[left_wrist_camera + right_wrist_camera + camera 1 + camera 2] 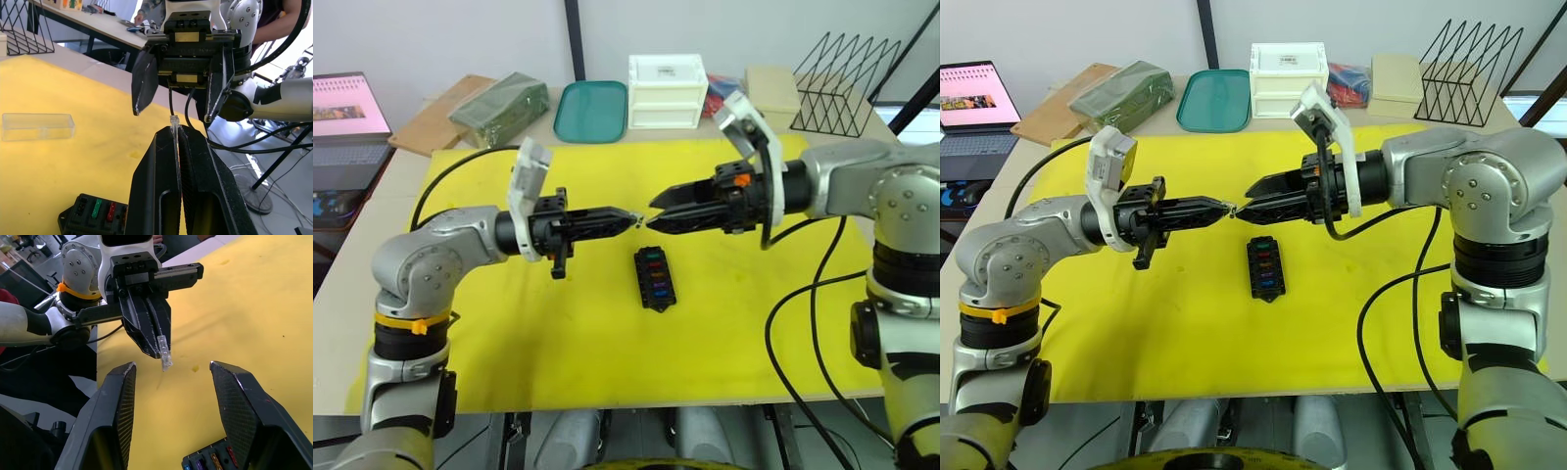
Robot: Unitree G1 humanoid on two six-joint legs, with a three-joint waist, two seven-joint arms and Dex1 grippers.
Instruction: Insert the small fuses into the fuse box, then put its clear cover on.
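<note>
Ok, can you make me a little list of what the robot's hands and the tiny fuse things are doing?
left gripper: shut on a clear fuse, held in the air
right gripper: open, facing the left one, close to the fuse
fuse box: on the yellow mat, coloured fuses already in its slots
clear cover: lying on the mat, not on the box

bright, even indoor light from overhead, no harsh glare. soft, short shadows under both arms on the yellow mat (558,343). faint sheen on the grey arm shells and on the clear cover (36,126). head views sharp across the table, slight bending toward the edges. wrist views crisp up close, backgrounds softer and paler.
</note>
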